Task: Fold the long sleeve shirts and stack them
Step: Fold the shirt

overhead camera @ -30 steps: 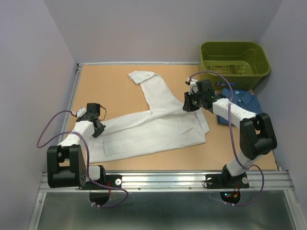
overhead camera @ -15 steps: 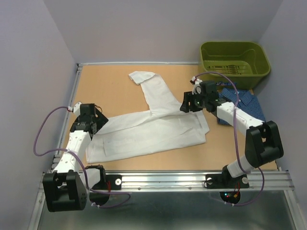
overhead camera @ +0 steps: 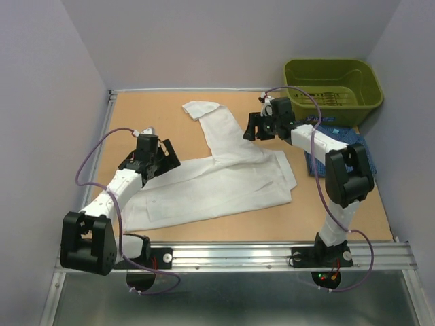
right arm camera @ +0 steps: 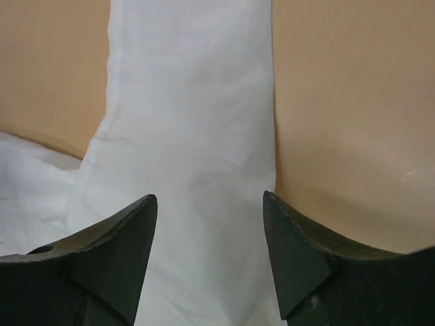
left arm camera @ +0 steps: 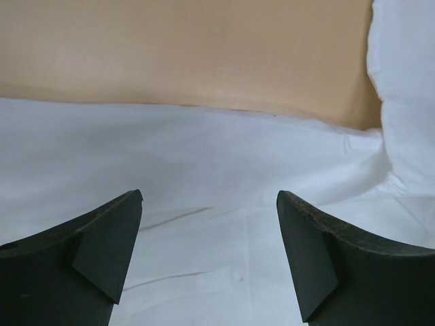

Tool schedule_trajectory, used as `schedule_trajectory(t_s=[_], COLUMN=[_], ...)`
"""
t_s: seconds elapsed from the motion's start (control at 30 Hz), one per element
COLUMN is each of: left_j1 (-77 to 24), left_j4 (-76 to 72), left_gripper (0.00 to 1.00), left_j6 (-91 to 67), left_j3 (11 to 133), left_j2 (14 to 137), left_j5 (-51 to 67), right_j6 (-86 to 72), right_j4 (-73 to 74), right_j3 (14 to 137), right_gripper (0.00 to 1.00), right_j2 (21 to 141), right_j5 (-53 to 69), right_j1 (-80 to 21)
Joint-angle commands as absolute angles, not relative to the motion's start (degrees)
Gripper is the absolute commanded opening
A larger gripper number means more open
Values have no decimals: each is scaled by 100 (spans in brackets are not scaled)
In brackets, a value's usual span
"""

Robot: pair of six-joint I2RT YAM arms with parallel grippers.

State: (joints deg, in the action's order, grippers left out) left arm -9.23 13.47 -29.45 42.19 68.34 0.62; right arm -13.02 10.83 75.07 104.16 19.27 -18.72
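Two shirts on tan table. White shirt lies flat mid-frame in the overhead view, one sleeve angling to upper centre; blue shirt is folded at right, below green bin. Left gripper spread wide over shirt body, empty. Right gripper spread over sleeve, empty. Risk: thin, limp cloth, so a shallow pinch may slip or drag the flat body into wrinkles. Fabric smooth, faintly creased.

The white shirt is plain, the dark blue shirt finely patterned; the bin is olive green and the tabletop tan.
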Motion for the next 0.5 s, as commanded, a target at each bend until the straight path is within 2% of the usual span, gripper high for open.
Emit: schedule_trajectory(t_s=[0.0,0.1,0.17,0.47], left_j1=[-1300,-1327,-1327,-1327], left_j4=[976,914,844,502], left_gripper=[92,93,97,99], left_j6=[-2892,-2734,-2515,-1986], left_j3=[4553,4588,4579,4255], left_j2=[7232,7356,7330,6769], left_j5=[44,-219,-429,-1396], right_j6=[-739,-387,-246,-97], right_j4=[624,606,598,615], right_j3=[8242,8638,8806,9588], right_gripper=[70,79,82,83], right_j2=[10966,11346,11697,12673], right_j5=[1715,1635,1574,1485], right_j1=[-1881,-1934,-1995,-2232])
